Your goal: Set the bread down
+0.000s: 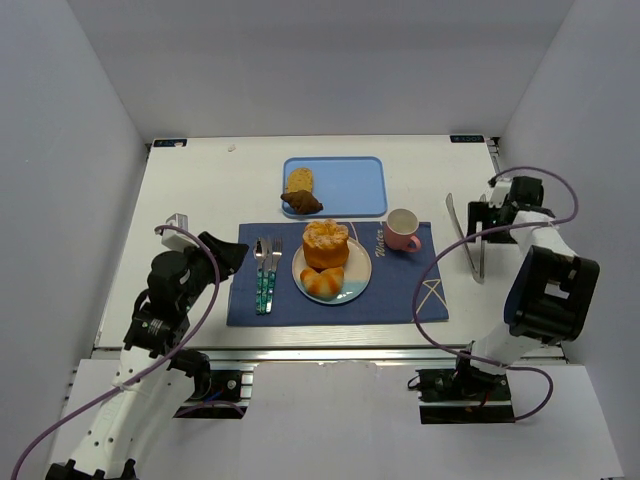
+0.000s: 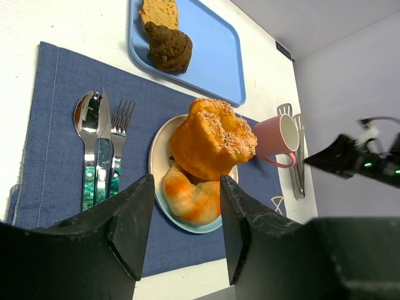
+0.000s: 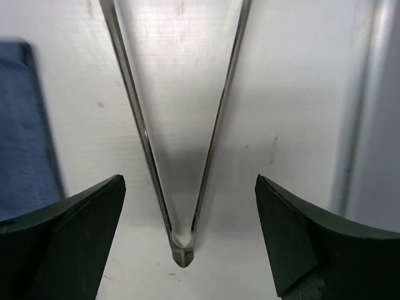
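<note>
White table point(image 1: 200, 180), grey walls on three sides.

Top external view: a blue placemat point(image 1: 400, 300) lies at the near centre and carries a plate point(image 1: 358, 285). On the plate sit a sugared bun point(image 1: 326, 243) and, nearer the arms and touching it, a pale roll point(image 1: 322, 284). A spoon point(image 1: 258, 270) and a fork point(image 1: 275, 262) lie on the mat left of the plate, and a pink cup point(image 1: 403, 229) stands to its right. Behind the mat, a blue tray point(image 1: 350, 185) holds a bread slice point(image 1: 299, 180) and a dark pastry point(image 1: 303, 203) at its left end. The left gripper point(image 1: 232, 252) hangs at the mat's left edge. The right gripper point(image 1: 484, 215) is over metal tongs point(image 1: 480, 260) lying on the bare table right of the mat.

Left wrist view: the jaws stand narrowly apart with nothing between them, and the plate shows through the gap. A knife point(image 2: 103, 156) lies between spoon and fork. The bun leans on the roll.

Right wrist view: the jaws are spread wide. The joined end of the tongs lies between the fingers point(image 3: 81, 231), touching neither. Nothing is held.
</note>
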{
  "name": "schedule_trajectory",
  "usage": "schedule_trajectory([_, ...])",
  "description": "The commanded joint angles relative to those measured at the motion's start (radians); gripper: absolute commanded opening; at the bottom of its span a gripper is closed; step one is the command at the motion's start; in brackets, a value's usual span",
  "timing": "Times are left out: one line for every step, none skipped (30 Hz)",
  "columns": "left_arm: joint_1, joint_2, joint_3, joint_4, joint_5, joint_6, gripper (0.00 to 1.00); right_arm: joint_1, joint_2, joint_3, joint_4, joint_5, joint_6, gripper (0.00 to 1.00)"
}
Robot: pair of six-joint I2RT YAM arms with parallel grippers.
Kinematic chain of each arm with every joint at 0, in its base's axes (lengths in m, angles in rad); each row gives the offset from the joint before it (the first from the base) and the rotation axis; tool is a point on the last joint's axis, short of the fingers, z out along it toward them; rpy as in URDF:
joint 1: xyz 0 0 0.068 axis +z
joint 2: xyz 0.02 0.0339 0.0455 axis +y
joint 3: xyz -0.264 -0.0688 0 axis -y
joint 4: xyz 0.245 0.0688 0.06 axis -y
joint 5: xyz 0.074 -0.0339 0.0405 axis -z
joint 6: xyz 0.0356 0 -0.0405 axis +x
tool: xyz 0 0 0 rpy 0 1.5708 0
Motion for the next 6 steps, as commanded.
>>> schedule_trajectory([0.002, -0.003, -0.011, 0.026, 0.018, 0.005, 0.56, -0.015, -0.113, 0.126, -0.032, -0.085, 0.002, 0.89])
schedule_trajectory([0.002, 0.004, -0.002, 0.026, 0.018, 0.006, 0.56, -0.015, -0.140, 0.142, -0.025, -0.108, 0.004, 0.89])
schedule_trajectory([0.003, 0.007, 0.003, 0.022, 0.016, 0.011, 0.56, -0.015, -0.149, 0.177, -0.023, -0.163, 0.016, 0.90])
schedule_trajectory([0.003, 0.011, 0.008, 0.019, 0.016, 0.012, 0.56, -0.015, -0.156, 0.200, -0.023, -0.194, 0.025, 0.89])
schedule_trajectory([0.003, 0.012, 0.012, 0.018, 0.015, 0.015, 0.56, -0.015, -0.160, 0.223, -0.029, -0.233, 0.041, 0.89])
schedule_trajectory([0.002, 0.012, 0.017, 0.015, 0.010, 0.017, 0.56, -0.015, -0.163, 0.249, -0.029, -0.279, 0.047, 0.90])
